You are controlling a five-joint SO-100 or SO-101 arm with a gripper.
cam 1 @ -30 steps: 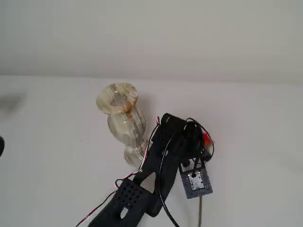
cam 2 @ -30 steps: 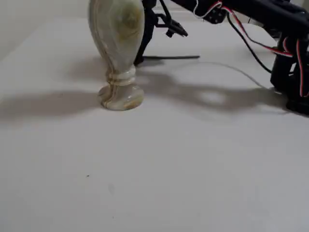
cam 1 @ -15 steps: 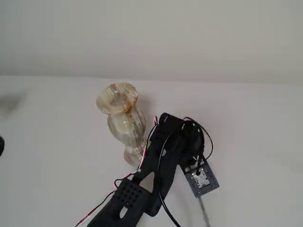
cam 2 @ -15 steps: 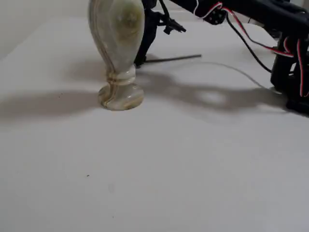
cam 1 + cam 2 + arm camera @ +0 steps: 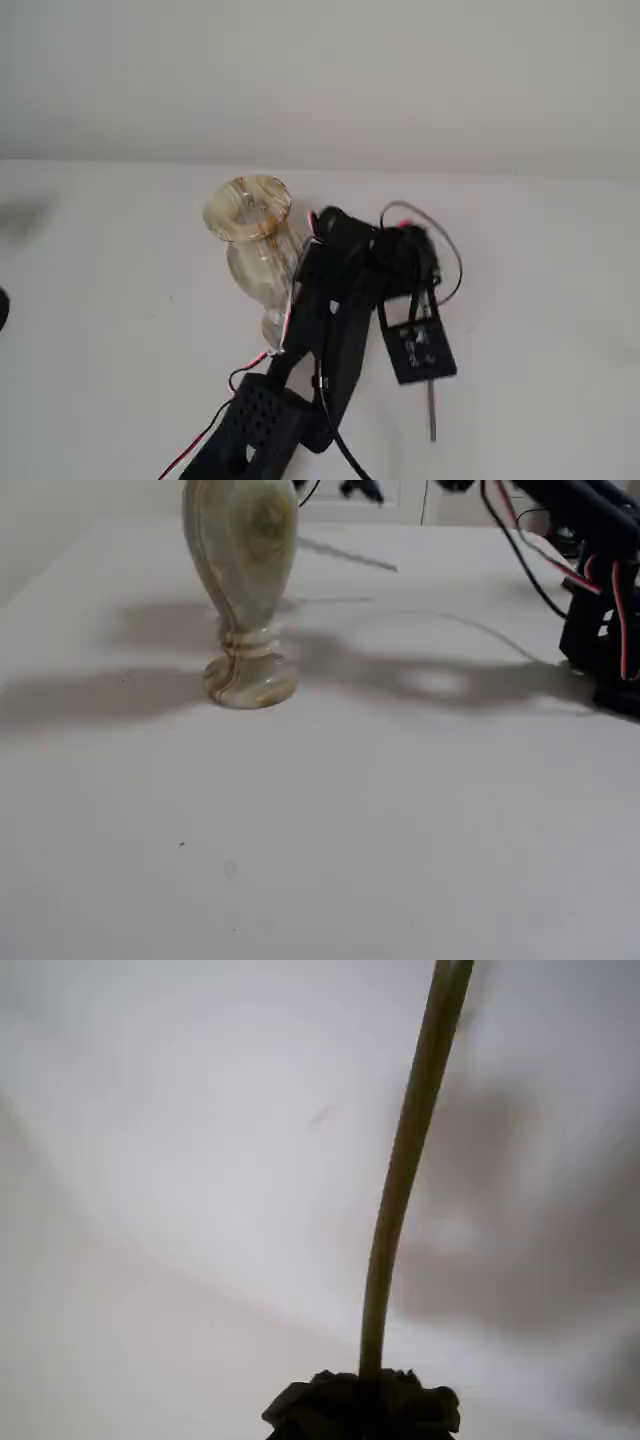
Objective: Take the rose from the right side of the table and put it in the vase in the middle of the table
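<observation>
Rose [image 5: 400, 1180] stem apparently gripped by tool [image 5: 430, 345], beside vase [image 5: 252, 240].

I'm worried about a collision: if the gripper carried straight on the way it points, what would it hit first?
Probably just bare table: the wrist view shows only it beyond the held rose; the vase stands aside.

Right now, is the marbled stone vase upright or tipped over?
Upright: the cream-and-tan marbled stone vase stands on its round foot on the white table.
</observation>
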